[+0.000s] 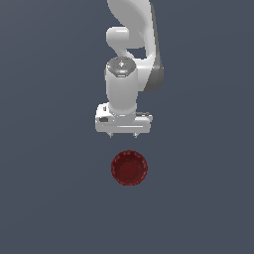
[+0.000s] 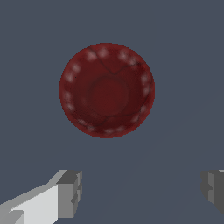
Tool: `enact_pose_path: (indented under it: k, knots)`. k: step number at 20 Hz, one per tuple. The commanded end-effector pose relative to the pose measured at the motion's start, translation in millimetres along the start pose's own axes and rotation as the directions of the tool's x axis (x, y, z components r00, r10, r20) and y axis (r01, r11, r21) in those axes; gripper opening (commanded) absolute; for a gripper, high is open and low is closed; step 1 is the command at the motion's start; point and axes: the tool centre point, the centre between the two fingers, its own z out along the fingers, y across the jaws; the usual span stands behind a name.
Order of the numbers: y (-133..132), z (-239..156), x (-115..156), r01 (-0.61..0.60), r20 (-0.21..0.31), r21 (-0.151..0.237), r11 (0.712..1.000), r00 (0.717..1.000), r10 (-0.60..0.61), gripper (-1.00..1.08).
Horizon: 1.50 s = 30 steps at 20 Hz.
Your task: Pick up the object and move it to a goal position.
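On a plain dark grey surface [image 1: 44, 198] sits the bowl [image 1: 129, 168].

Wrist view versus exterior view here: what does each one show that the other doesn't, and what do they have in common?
Only the wrist view shows the bowl's inside close up: a ring of pale glossy spots along the rim and faint dark lines across the red surface. It also shows the two grey fingertips wide apart with nothing between them.

Only the exterior view shows the white arm and the whole gripper, with the bowl apart from it, lower in the picture.

Both show the same dark red bowl lying alone on the plain grey-blue surface, untouched by the gripper.
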Motion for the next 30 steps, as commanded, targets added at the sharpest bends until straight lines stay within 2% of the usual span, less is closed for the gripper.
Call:
enact_pose_path:
  k: [1,7,18,24,30]
  knots:
    - [0,0,0,0.0,0.0,0.0,1.0,1.0,0.0,0.28]
    - [-11,0,-2,0.042,0.008,-0.005,0.999,0.999,-0.042,0.28]
    - [-17,6,7,0.047,0.034,-0.02,0.999,0.998,-0.047,0.28]
    - [-26,15,20,0.058,0.076,-0.047,0.997,0.996,-0.054,0.28]
    - [-40,30,37,0.073,0.134,-0.096,0.993,0.989,-0.059,0.28]
